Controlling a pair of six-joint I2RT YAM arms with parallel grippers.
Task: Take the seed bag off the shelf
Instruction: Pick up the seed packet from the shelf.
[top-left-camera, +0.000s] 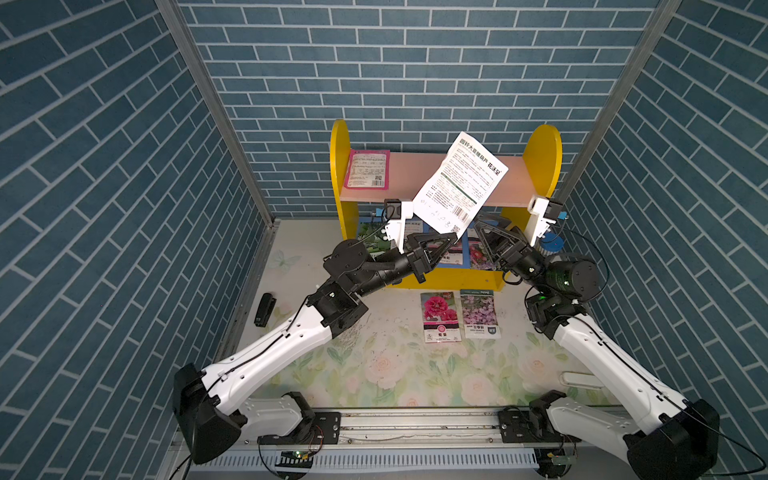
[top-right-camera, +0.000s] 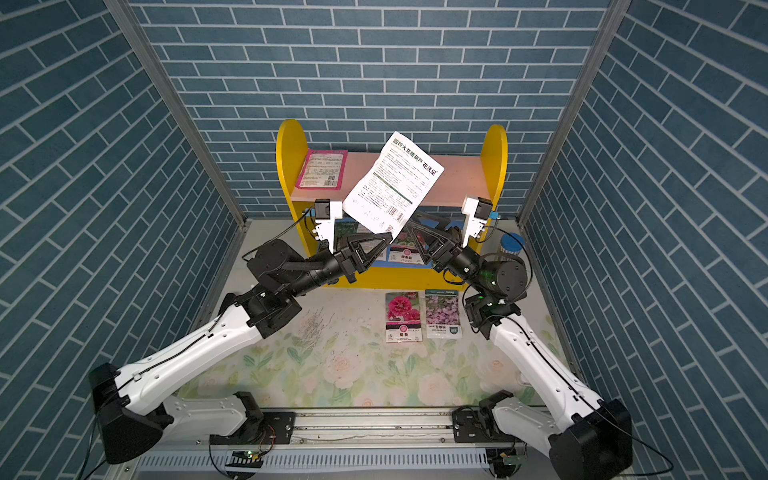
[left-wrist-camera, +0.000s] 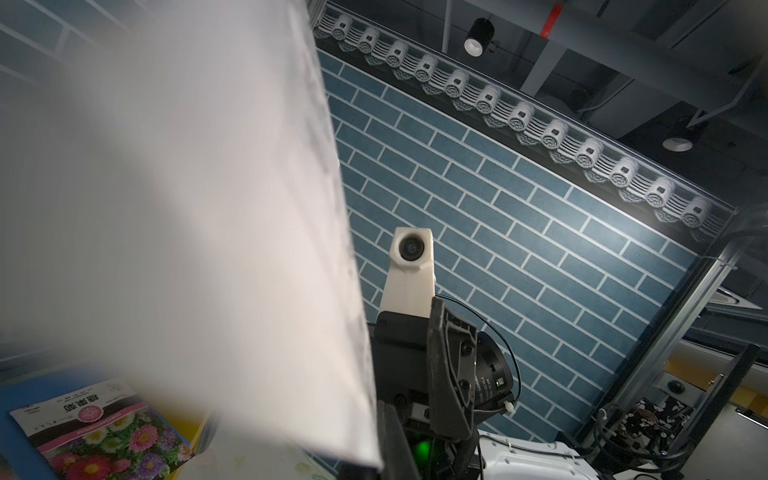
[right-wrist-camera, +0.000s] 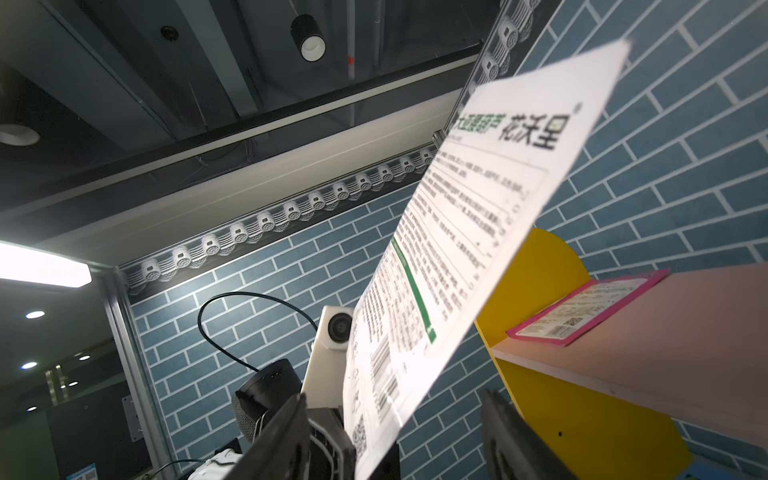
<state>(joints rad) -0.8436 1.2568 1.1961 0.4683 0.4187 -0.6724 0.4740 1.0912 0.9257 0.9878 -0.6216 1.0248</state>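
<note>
**Seed bag aloft, second grip likely**

Left gripper (top-left-camera: 453, 237) is pinched tight on the lower corner of the seed bag (top-left-camera: 461, 183), which hangs tilted above the front edge of the shelf (top-left-camera: 411, 174), apparently clear of it. Right gripper (top-left-camera: 489, 224) is spread astride that same corner, probably to steady or take the bag.

Cloth: pale flower-printed table cover (top-left-camera: 374, 374), lying flat.
Packets: red-bloom paper packet (top-left-camera: 439, 316) and purple-bloom paper packet (top-left-camera: 479, 313), face up, just beside each other.
Clip: small black oblong item (top-left-camera: 264, 309), near the left wall.
Jar: blue-lidded round container (top-left-camera: 552, 243), by the right wall.
</note>
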